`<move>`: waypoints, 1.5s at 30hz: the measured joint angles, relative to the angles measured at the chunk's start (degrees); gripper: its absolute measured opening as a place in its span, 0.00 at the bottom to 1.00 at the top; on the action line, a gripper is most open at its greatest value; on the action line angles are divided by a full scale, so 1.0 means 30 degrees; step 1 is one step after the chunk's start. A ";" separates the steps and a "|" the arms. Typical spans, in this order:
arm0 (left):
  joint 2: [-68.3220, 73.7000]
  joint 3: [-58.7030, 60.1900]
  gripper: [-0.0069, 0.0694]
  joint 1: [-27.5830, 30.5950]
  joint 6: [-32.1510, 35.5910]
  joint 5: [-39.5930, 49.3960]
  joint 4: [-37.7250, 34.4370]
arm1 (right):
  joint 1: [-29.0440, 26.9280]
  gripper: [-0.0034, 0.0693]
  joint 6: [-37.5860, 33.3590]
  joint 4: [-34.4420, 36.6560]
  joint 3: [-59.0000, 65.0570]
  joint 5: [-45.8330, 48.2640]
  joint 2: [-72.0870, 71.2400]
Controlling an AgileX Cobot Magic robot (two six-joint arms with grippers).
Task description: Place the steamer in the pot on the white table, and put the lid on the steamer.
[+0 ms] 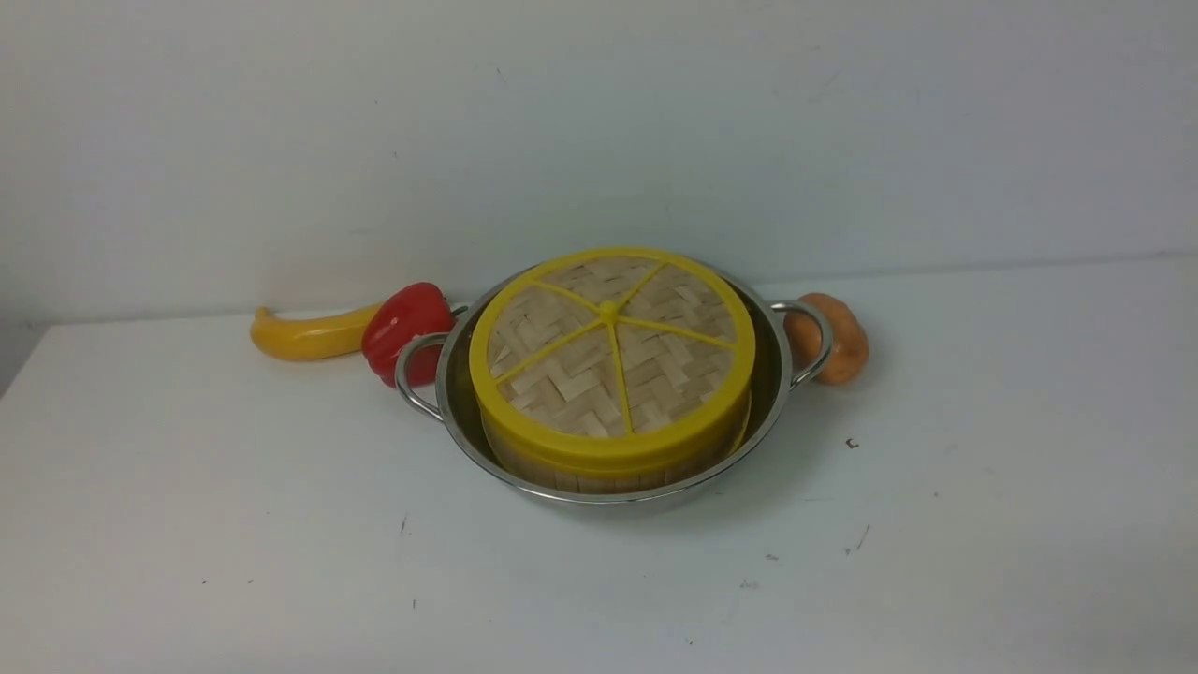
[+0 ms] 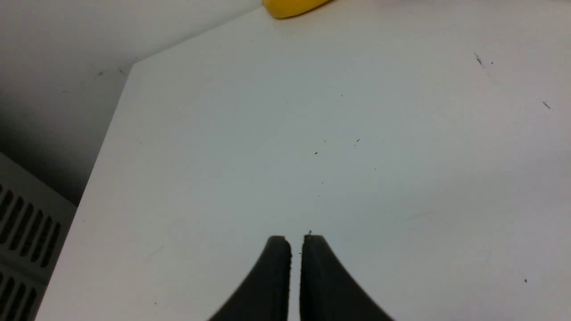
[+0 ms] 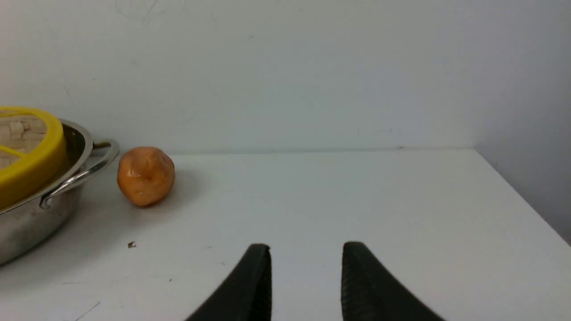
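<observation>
Left gripper [image 2: 295, 243]: my two black fingers stand nearly together, only a thin slit between them, clamping nothing, hovering over bare tabletop.
Right gripper [image 3: 306, 252]: my black fingers stand apart with a clear gap, nothing between them, over bare tabletop as well.
Plain white table with small dark specks [image 1: 983, 524]: directly beneath both sets of jaws; in my left wrist view its corner edge shows ahead of my left fingers, with a pale vented panel [image 2: 22, 240] past the edge.
Wide shiny stainless-steel pot with two looped handles [image 1: 772, 374]: well ahead of both jaws and between them, standing on the table; from my right jaws it lies ahead and toward my left side.
Round bamboo steamer basket [image 1: 599, 477]: inside the pot, only a strip of its slatted side visible under the lid.
Flat woven-bamboo lid with thick yellow rim and yellow spokes [image 1: 613, 360]: on top of the steamer, sitting slightly tilted, clear of both grippers.
Glossy orange-brown rounded lump [image 3: 146, 176]: just beyond the pot's handle nearest my right jaws; whether it touches the handle I cannot tell.
Red bell pepper [image 1: 404, 328]: against the pot's other handle, far ahead of my left jaws.
Yellow curved banana-like fruit [image 1: 309, 335]: beside the pepper, on its outer side, its end showing far ahead of my left fingers, near the back wall.
</observation>
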 joint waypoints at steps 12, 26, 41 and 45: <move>0.0000 0.0000 0.17 0.0000 0.0000 0.0000 0.0000 | 0.0000 0.38 0.0000 0.0354 0.0004 0.0068 -0.0260; 0.0000 0.0000 0.20 0.0000 0.0000 0.0000 0.0000 | 0.0000 0.38 0.0014 0.0417 0.0020 0.0073 -0.0260; 0.0000 0.0000 0.21 0.0000 0.0000 0.0000 0.0000 | 0.0000 0.38 0.0098 0.0417 0.0020 0.0089 -0.0260; 0.0000 0.0000 0.23 0.0000 0.0000 0.0000 0.0000 | 0.0000 0.38 0.0113 0.0417 0.0020 0.0089 -0.0260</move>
